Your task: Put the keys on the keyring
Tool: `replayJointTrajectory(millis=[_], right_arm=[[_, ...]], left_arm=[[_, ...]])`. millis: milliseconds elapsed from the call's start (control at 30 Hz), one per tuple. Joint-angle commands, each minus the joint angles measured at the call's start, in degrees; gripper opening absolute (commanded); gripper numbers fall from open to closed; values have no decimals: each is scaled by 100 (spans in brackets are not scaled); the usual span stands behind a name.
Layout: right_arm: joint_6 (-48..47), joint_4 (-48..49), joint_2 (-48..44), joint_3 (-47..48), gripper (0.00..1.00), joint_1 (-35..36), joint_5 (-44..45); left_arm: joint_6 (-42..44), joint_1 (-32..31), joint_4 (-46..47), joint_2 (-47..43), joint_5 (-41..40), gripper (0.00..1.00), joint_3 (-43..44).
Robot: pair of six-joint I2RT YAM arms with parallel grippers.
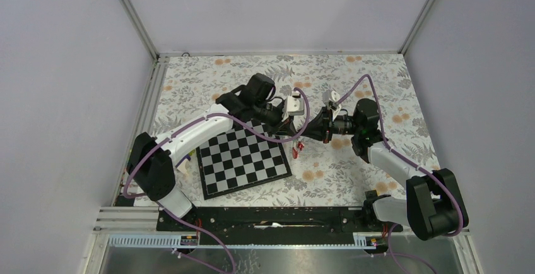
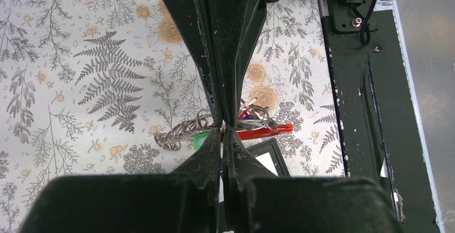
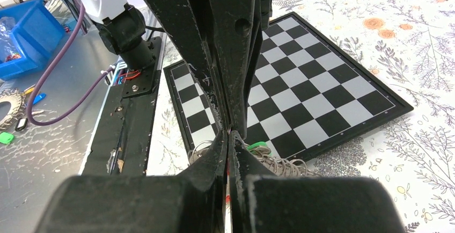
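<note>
Bin (image 3: 24, 34), blue, contents unclear; left hand (image 2: 222, 128), right hand (image 3: 229, 131) closed near keys (image 2: 201, 138).

The tablecloth (image 1: 378, 78) is off-white, printed with grey ferns and leaves and small orange flowers. The chessboard (image 1: 243, 160) has black and white squares, set inside a thin white line and a black border. The keyring (image 2: 265, 131) is bright red, one key (image 2: 201, 138) has a green head, and the chain of rings (image 2: 180, 132) is silvery. The left gripper (image 2: 221, 133) and the right gripper (image 3: 229, 135) are black with pale scuffs. The left arm (image 1: 189, 132) and the right arm (image 1: 394, 160) have white shells and black joints, and their cables (image 1: 303, 107) are purple. The base plate (image 1: 271, 217) is black, the bin (image 3: 24, 34) blue, the walls (image 1: 63, 65) pale grey.
</note>
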Motion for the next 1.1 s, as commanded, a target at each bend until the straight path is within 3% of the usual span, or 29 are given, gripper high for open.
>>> replayJointTrajectory(millis=[0,267,400,567,1067], right_arm=[[-173,179,-101,123,5,15,64],[-390,-23,-186,139,45,10,173],[-319,9,-208,145,53,10,137],[-183,148,-193,116,55,23,78],[-28,313,32,105,37,124,41]], left_arm=[[291,12,-296,-11,-168,0,435],[738,-287,-1765,223,-1232,0,1307],[595,-507,-1917,257,-1728,0,1455],[339,-683,-1919,360,-2027,0,1671],[179,-713,-1917,514,-1938,0,1863]])
